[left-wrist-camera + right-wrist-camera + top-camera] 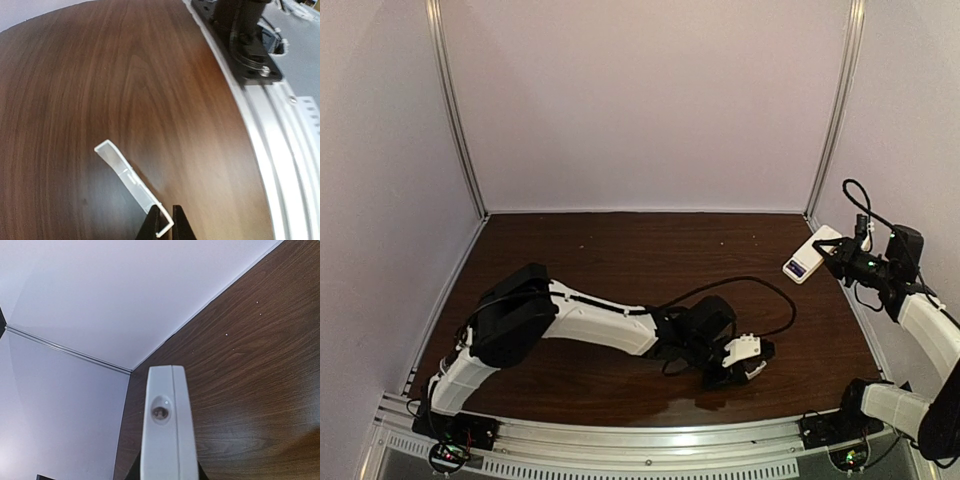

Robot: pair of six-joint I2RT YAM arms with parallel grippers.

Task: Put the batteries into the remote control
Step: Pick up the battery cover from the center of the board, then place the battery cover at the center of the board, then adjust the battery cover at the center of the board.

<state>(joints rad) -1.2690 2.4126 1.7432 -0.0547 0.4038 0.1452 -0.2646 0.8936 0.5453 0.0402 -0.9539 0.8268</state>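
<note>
1. My left tool (165, 226) sits low over the front middle of the desk (620, 260), its two dark fingers (151, 226) pinched narrow on a cover (127, 175).
2. That cover is a thin white piece with raised edges. It is gripped at its near end, and the rest reaches out over the wood away from the tool.
3. The remote (810, 258) is by the back right corner of the desk, held in my right tool (832, 256).
4. From above I see a purple-blue patch (797, 268) near the remote's free end, too small for me to say what it is.
5. On the right wrist camera, the right tool's fingers are clamped on both sides of the remote, whose end face points at the corner.
</note>
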